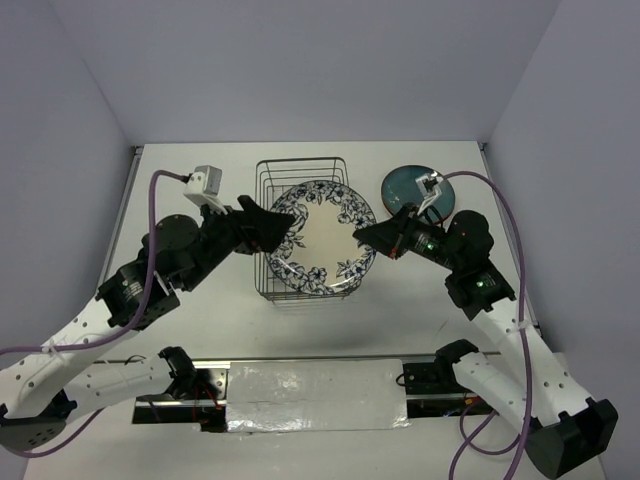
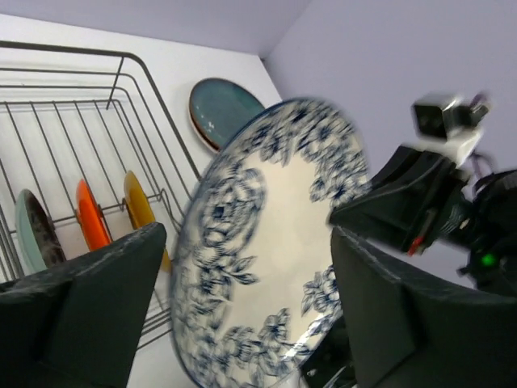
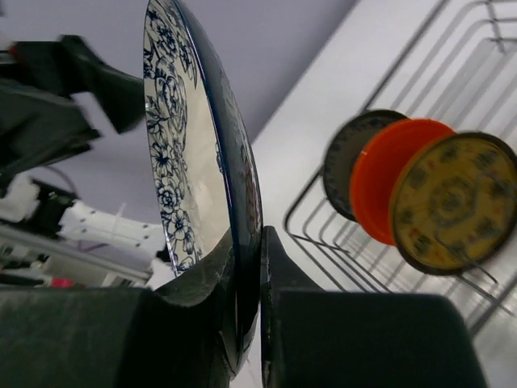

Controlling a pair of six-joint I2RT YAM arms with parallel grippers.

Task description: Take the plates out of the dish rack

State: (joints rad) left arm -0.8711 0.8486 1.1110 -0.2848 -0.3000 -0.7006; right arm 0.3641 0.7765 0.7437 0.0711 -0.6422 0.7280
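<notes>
The floral plate (image 1: 320, 238) hung over the near half of the rack (image 1: 298, 172), its white face and dark blossom border turned up toward the overhead camera. Whether it touched the wires could not be told. The right gripper (image 1: 362, 237) had its fingers pinched tight on the plate's right rim, one on each face. At the opposite rim the left gripper (image 1: 283, 228) stood with its fingers spread wide, the plate's edge between them but not clamped. Deeper in the rack three smaller plates stood upright in a row between the prongs: a grey plate (image 2: 34, 234), an orange plate (image 2: 91, 217) and a yellow plate (image 2: 139, 206). A teal plate (image 1: 400, 185) lay flat on the table (image 1: 190, 170) just right of the rack, partly hidden by the right wrist.
</notes>
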